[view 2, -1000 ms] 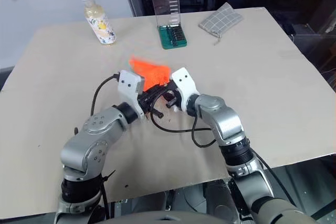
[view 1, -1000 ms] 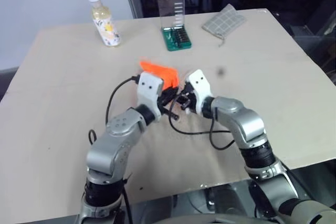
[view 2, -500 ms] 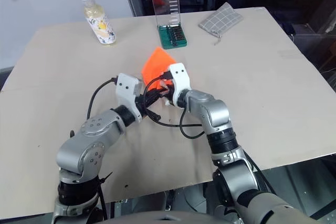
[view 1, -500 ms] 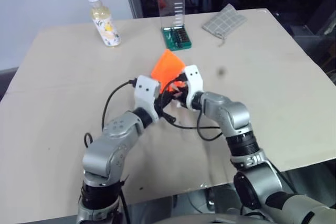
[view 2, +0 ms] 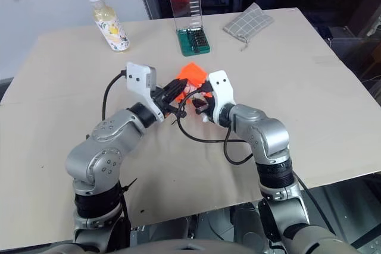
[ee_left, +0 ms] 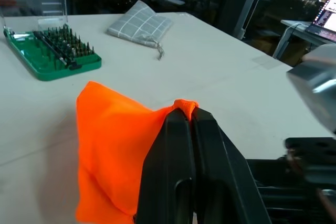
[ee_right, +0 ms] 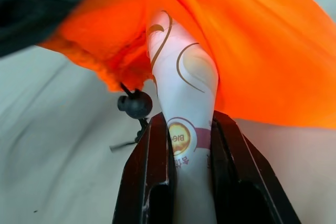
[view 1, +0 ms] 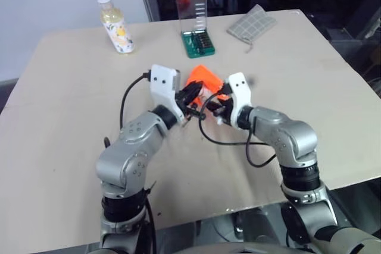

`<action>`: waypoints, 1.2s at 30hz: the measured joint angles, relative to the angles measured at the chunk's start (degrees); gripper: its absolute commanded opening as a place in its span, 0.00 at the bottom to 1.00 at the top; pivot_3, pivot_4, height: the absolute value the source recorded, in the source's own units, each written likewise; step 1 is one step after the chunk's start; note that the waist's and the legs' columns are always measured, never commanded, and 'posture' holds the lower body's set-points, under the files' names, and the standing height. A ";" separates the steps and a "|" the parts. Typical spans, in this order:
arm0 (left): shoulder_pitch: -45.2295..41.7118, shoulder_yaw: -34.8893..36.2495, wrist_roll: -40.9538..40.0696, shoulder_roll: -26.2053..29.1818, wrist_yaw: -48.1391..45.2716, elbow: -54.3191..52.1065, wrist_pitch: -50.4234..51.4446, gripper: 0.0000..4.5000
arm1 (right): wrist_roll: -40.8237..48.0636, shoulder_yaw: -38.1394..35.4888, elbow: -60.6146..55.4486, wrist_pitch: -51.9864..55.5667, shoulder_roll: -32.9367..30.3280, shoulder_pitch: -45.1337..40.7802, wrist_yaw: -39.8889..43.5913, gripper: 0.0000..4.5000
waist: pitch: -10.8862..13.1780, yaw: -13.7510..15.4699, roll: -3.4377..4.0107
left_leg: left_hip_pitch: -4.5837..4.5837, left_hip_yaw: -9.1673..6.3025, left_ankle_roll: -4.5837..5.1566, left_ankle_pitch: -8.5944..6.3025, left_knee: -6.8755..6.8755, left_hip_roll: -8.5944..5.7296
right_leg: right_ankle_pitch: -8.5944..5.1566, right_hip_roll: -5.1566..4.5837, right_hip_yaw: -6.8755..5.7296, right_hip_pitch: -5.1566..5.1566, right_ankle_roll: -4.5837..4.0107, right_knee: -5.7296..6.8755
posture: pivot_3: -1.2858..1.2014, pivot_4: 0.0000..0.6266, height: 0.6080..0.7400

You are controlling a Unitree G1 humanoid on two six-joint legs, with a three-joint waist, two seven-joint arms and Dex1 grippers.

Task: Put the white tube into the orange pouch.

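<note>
right wrist view: white tube (ee_right: 185, 93) tip inside orange pouch (ee_right: 252, 40)

You have a pale beige bench (view 1: 71, 87) carrying three things along its far side; toward the far left stands a small clear bottle of yellowish liquid with a white cap and floral label (view 1: 116, 27), upright; near the middle sits a green plastic screwdriver-bit case (view 1: 199, 41) with its clear lid raised; well to its right lies a grey checked cloth pouch (view 1: 253, 22), flat, its cord end toward you.
</note>
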 measured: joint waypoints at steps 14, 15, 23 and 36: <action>-3.17 7.10 -5.55 -5.77 7.17 3.54 6.81 0.01 | 9.67 -5.97 -10.15 12.35 -5.98 3.25 1.67 0.06 | -0.01 0.31 -0.02 | 0.01 -0.01 0.01 0.00 0.05 -0.02 | 0.00 0.00 -0.01 0.01 0.00 0.05 | 0.52 0.24 1.00; -3.06 7.78 -6.37 -5.85 7.41 3.55 7.45 0.01 | 9.68 -6.41 -10.13 12.46 -6.24 3.17 1.43 0.06 | -0.01 0.32 -0.03 | 0.01 -0.01 0.01 0.00 0.06 -0.02 | 0.00 0.00 -0.01 0.01 0.00 0.05 | 0.52 0.24 1.00; -2.64 17.41 -17.41 -8.28 8.74 4.71 13.61 0.01 | 9.66 -6.93 -9.33 12.47 -8.03 2.67 -0.02 0.06 | -0.02 0.37 -0.03 | -0.01 -0.01 0.00 0.00 0.09 -0.02 | 0.00 -0.01 -0.01 0.01 0.00 0.05 | 0.52 0.24 1.00; -8.52 27.19 -42.29 -1.86 11.12 16.18 23.81 0.01 | 10.80 -0.90 -8.32 8.86 -3.35 5.75 -1.39 0.06 | -0.03 0.19 -0.05 | 0.05 -0.04 -0.05 0.03 0.17 -0.02 | 0.00 0.04 -0.01 0.02 0.00 0.16 | 0.52 0.24 1.00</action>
